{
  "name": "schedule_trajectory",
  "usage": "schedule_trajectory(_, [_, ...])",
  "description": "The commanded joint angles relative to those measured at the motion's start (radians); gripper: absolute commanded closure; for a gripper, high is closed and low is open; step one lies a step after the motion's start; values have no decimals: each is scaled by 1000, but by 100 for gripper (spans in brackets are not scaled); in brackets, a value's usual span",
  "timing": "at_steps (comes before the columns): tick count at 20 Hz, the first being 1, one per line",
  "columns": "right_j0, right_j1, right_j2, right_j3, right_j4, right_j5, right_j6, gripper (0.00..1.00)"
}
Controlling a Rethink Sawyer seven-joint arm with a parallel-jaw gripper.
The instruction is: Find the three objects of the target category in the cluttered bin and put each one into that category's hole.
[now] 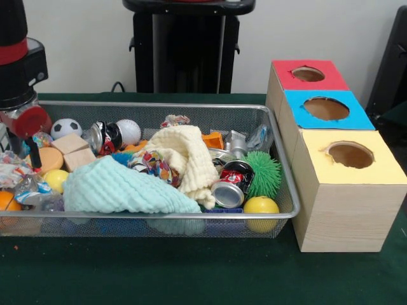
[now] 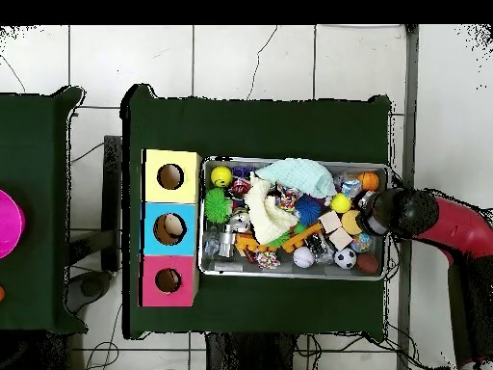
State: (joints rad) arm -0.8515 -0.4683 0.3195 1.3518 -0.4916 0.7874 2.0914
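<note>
A wire mesh bin [image 1: 280,159] sits on the green table, heaped with clutter: a mint cloth [image 1: 121,189], a cream cloth [image 1: 187,155], crushed cans [image 1: 232,184], balls and wooden blocks. Just beside it stand three wooden boxes in a row, topped red [image 1: 308,74], blue [image 1: 325,108] and yellow [image 1: 350,155], each with a round hole

The wire bin [image 1: 280,166] is packed wall to wall. A mint cloth [image 1: 121,189] and a cream cloth [image 1: 187,155] lie heaped over its middle, covering what is beneath. Crushed cans [image 1: 232,184], a spiky green ball [image 1: 264,173] and a yellow ball [image 1: 261,205] crowd the end beside the boxes. The yellow hole [image 1: 350,154], blue hole [image 1: 326,108] and red hole [image 1: 308,74] stand unblocked from above. The green worktop [image 1: 191,273] before the bin is bare.
</note>
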Motion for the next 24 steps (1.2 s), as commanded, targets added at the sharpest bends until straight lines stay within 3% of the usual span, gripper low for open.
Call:
schedule_trajectory(1, [-1, 81, 81, -87, -74, 137, -369, 0])
schedule_trajectory(10, [26, 196, 62, -176, -68, 125, -339, 0])
schedule_trajectory(24, [112, 234, 15, -135, -46, 22, -120, 0])
